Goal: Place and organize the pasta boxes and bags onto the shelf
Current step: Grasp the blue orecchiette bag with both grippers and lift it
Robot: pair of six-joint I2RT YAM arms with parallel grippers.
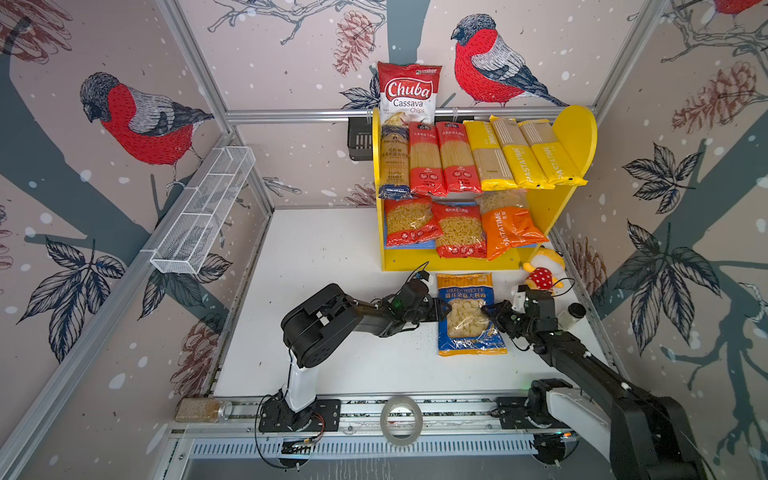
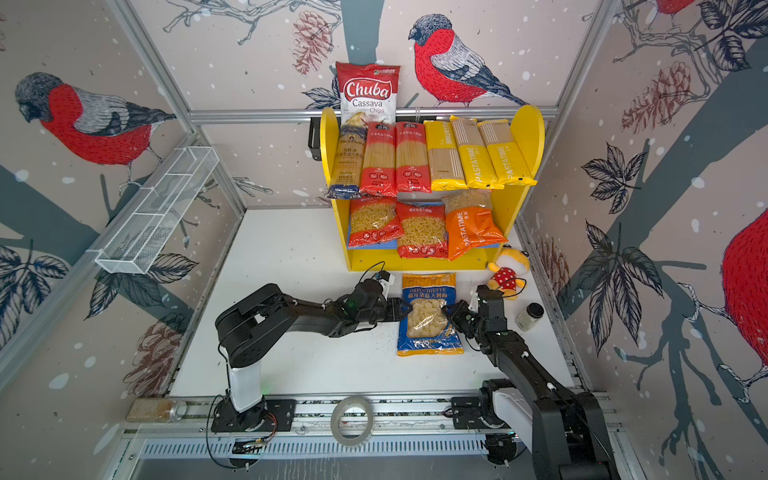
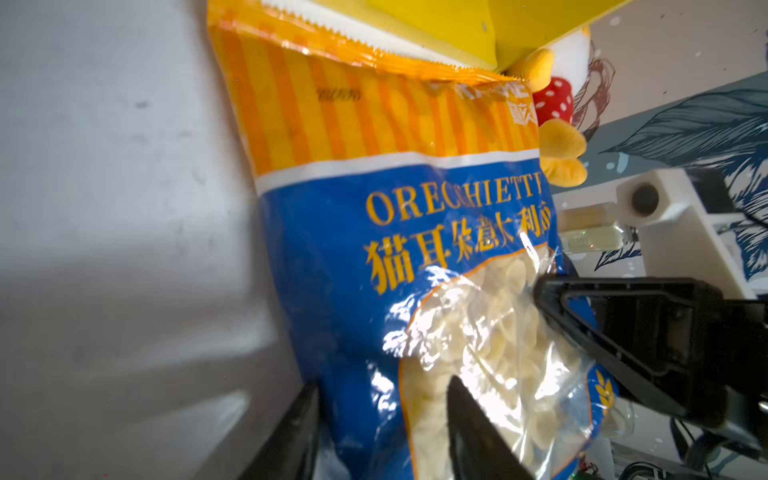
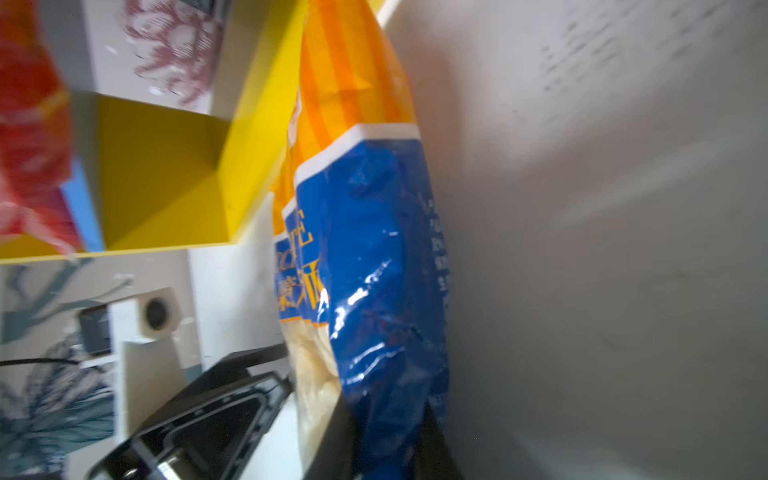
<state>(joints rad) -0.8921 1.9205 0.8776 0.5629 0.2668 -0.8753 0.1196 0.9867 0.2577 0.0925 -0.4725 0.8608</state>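
A blue and yellow orecchiette bag (image 1: 467, 328) (image 2: 428, 336) lies flat on the white table just in front of the shelf (image 1: 577, 137) (image 2: 530, 133). My left gripper (image 1: 446, 309) (image 3: 382, 384) is closing on the bag's left edge, with one finger over the clear window (image 3: 478, 332). My right gripper (image 1: 486, 311) (image 4: 386, 409) is pinched shut on the bag's right edge (image 4: 374, 249). The shelf's upper tier holds several long spaghetti packs (image 1: 457, 158). Its lower tier holds two red short-pasta bags (image 1: 411, 222) and an orange one (image 1: 509, 226).
A Chuba chips bag (image 1: 409, 91) stands behind the shelf, next to a black basket (image 1: 359, 141). A plush toy (image 1: 542, 272) and a small jar (image 1: 571, 313) sit right of the bag. A wire rack (image 1: 203, 212) hangs on the left wall. A tape roll (image 1: 401, 419) lies on the front rail.
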